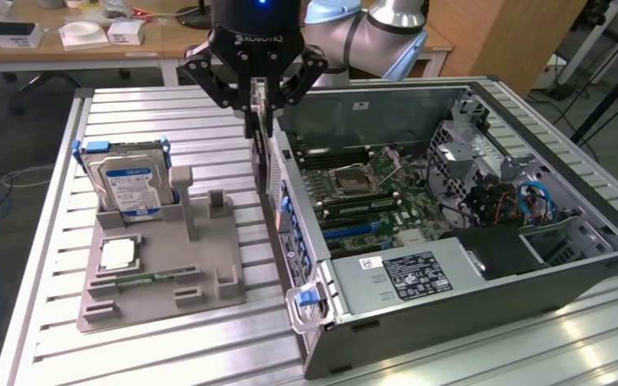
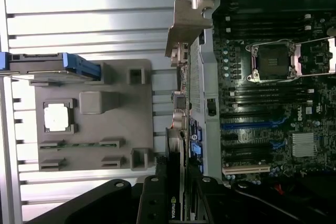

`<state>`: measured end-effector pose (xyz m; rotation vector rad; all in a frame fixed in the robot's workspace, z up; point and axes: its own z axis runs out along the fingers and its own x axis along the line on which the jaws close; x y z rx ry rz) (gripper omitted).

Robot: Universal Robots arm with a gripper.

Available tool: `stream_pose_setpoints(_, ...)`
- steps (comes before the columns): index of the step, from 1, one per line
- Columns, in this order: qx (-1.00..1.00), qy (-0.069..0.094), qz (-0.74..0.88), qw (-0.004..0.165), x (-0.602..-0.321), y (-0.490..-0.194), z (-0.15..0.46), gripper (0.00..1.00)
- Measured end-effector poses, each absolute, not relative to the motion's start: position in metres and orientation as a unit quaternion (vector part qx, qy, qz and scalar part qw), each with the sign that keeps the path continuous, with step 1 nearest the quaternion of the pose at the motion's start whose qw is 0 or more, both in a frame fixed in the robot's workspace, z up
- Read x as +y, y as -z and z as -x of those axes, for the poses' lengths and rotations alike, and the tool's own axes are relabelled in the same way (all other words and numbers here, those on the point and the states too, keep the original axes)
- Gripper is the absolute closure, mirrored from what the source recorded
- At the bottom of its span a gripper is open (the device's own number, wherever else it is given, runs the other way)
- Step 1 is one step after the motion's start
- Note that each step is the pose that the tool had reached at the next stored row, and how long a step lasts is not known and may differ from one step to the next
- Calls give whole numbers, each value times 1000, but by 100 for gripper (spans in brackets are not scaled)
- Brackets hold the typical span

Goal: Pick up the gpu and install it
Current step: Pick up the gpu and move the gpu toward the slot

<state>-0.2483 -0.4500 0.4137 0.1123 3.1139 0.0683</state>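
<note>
The claw [image 1: 257,108] is closed part way, and it pinches the gpu [image 1: 255,153] by its top edge. The card hangs straight down, thin side toward us. In the exterior view it sits at about 11 o'clock from the middle. That puts it right over the back wall of the open computer case [image 1: 566,273].

In the wrist view, the gpu [image 2: 176,171] runs out from between the claw [image 2: 176,205] fingers. It lines up with the edge of that wall, not with the long blue slot [image 2: 247,126] on the green board [image 1: 395,193]. The card looks very close to the wall, maybe touching, but I cannot tell for sure.

To do this step well, I think the card must stay upright and not swing. It should clear the wall before it goes low. Its bottom edge should sit straight over a slot, with the metal end toward the wall. Go slow and push softly.

The gray tray [image 1: 158,265] and the hard drive [image 1: 126,189] are on the table [image 1: 158,112] at 8 o'clock, well apart from the card.
</note>
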Motion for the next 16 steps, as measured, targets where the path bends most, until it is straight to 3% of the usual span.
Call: stream_pose_setpoints(16, 999, -22, -35, 12, -450, -414, 235, 74)
